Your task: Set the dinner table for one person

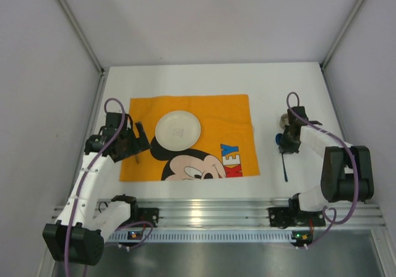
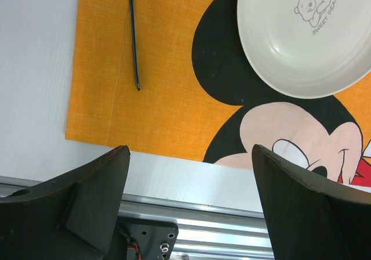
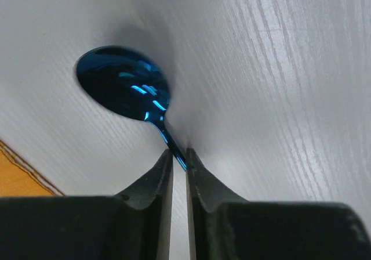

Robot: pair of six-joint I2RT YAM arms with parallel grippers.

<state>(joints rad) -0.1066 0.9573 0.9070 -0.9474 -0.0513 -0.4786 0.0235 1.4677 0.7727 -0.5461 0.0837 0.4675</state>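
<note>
The white dinner table (image 1: 272,85) bears an orange Mickey Mouse mat (image 1: 229,116) with a white plate (image 1: 177,129) on it. My right gripper (image 1: 286,143) is low over the bare table right of the mat, shut on a shiny blue spoon (image 1: 285,166). In the right wrist view the fingertips (image 3: 168,161) pinch the spoon's neck just behind the bowl (image 3: 124,85). My left gripper (image 1: 137,143) hovers open and empty over the mat's left part. In the left wrist view (image 2: 190,151) the plate (image 2: 301,45) lies to the upper right.
A thin dark utensil handle (image 2: 134,39) lies on the mat's left strip (image 2: 162,97). The ribbed aluminium rail (image 1: 204,212) runs along the near edge, with both arm bases on it. Grey walls enclose the table on three sides.
</note>
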